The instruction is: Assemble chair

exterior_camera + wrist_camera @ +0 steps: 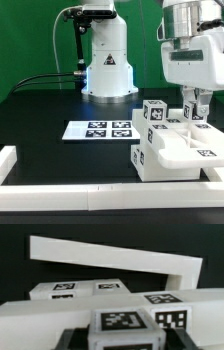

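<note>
tool [196, 104] tips behind chair [172, 150]

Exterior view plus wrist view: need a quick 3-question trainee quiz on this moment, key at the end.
1. True or false: the marker board lies flat on the table, apart from the chair parts.
2. Multiple choice: the end effector is (A) over the marker board, (B) down at the cluster of white chair parts, (C) beside the robot base.
3. Fill in: the long white border rail runs along the table's ____ edge in the exterior view.

Key: 1 true. 2 B. 3 near. The wrist view shows a tagged block between the fingers; they grip it.
</note>
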Controlling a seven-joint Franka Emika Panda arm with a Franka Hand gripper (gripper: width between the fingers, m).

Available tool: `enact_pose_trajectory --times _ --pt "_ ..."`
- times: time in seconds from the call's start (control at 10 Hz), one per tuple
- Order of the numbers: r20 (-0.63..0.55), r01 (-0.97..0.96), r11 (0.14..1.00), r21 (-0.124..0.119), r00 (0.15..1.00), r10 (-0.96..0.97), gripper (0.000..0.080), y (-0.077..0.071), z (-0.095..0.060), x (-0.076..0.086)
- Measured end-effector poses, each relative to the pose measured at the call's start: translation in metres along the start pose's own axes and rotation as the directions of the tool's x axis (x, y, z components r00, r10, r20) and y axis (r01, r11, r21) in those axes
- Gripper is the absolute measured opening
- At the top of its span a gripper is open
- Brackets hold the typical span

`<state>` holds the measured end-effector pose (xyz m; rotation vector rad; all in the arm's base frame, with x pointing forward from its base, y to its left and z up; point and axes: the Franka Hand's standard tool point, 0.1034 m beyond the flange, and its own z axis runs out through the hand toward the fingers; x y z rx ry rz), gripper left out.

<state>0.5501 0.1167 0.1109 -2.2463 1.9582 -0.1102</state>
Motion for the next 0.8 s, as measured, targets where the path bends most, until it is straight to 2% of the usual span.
enact_pose_trajectory --times 0.1,0.2,0.3,0.4,0.5,0.7,0.8 --pt "0.0 0.001 1.0 0.0 1.0 -0.001 0.0358 0.0 0.0 0.0" --pt "0.0 0.006 1.0 0.0 1.0 -0.006 0.054 0.0 0.0 0.0" --pt "0.0 0.017 1.0 0.001 1.0 -0.017 0.054 0.0 0.0 0.001" --pt "0.002 0.028 1.0 0.004 1.0 -0.028 0.0615 -0.001 -0.002 0.001" --pt "0.011 0.038 0.999 0.018 0.999 -0.038 0.0643 -0.005 -0.011 -0.001" --pt "0.038 0.049 0.998 0.037 0.998 -0.05 0.0648 -0.01 -0.03 -0.008" --pt "0.034 0.049 0.998 0.035 0.998 -0.051 0.0649 -0.009 -0.028 -0.007"
